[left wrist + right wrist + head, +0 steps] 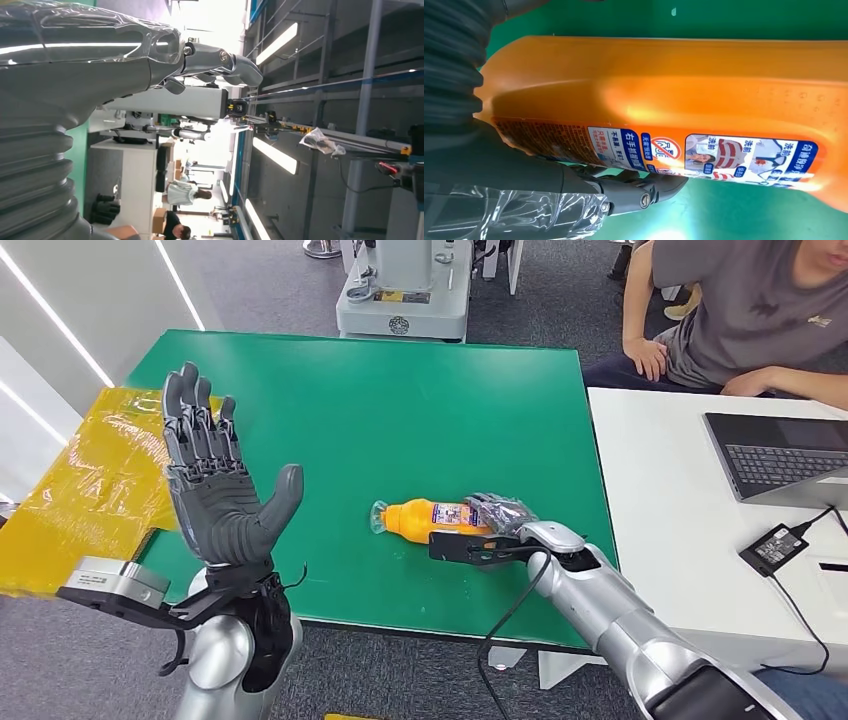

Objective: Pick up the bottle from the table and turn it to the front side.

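An orange bottle (430, 517) with a clear cap lies on its side on the green table (400, 390), cap pointing to my left. My right hand (500, 525) grips its base end, dark fingers wrapped over the top. In the right wrist view the bottle (674, 85) is very close, its blue and white label facing the camera and my fingers (634, 192) lying against the label side. My left hand (215, 490) is raised above the table's near left corner, palm open and fingers spread, holding nothing. The left wrist view shows that hand (75, 75) against the room.
A crumpled yellow plastic bag (100, 470) lies at the table's left edge. To the right stands a white table (680, 530) with a laptop (780, 455) and a power adapter (775, 548). A seated person (750, 310) is at the far right.
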Robot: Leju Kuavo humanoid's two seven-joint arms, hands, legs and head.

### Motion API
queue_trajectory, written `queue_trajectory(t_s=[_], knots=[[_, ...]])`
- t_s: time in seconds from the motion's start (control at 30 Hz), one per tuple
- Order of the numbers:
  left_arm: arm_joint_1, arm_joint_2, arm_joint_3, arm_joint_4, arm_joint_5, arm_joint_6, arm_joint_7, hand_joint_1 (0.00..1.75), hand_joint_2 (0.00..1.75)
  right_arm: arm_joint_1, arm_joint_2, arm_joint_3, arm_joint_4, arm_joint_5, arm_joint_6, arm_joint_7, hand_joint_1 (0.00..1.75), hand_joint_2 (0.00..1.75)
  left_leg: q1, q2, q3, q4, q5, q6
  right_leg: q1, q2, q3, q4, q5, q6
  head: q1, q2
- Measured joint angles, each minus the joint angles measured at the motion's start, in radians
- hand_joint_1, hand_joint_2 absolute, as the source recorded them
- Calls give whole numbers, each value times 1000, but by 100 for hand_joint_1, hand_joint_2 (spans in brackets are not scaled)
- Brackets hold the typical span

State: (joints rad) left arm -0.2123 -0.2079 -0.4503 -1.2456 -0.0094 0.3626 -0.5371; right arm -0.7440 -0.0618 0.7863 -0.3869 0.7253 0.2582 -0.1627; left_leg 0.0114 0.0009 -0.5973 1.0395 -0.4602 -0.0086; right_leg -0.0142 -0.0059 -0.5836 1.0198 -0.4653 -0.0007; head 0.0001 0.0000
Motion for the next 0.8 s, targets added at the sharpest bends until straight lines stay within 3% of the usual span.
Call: queue_trajectory(t_s=[0.1, 0.17, 0.23, 0.3, 0.8], knots=[[0, 0, 0, -2, 1, 0, 3, 0, 175, 2, 0, 1, 0, 0, 1, 13, 1, 175, 0, 0, 0, 0, 0, 0, 0, 0, 0, 0, 0, 0, 0, 0], [0, 0, 0, -3, 1, 0, 4, 0, 175, 3, 0, 1, 1, 1, 2, 22, 69, 175, 0, 0, 0, 0, 0, 0, 0, 0, 0, 0, 0, 0, 0, 0], [1, 0, 0, -4, 1, 0, 5, 0, 175, 3, 0, 2, 2, 1, 1, 30, 155, 175, 0, 0, 0, 0, 0, 0, 0, 0, 0, 0, 0, 0, 0, 0], [2, 0, 0, -5, 1, 0, 7, 0, 175, 3, 0, 2, 2, 1, -1, 33, 175, 175, 0, 0, 0, 0, 0, 0, 0, 0, 0, 0, 0, 0, 0, 0], [23, 0, 2, -37, -5, 0, 15, 0, 175, 26, 0, 1, -6, -25, -71, 1, 175, 175, 0, 0, 0, 0, 0, 0, 0, 0, 0, 0, 0, 0, 0, 0]])
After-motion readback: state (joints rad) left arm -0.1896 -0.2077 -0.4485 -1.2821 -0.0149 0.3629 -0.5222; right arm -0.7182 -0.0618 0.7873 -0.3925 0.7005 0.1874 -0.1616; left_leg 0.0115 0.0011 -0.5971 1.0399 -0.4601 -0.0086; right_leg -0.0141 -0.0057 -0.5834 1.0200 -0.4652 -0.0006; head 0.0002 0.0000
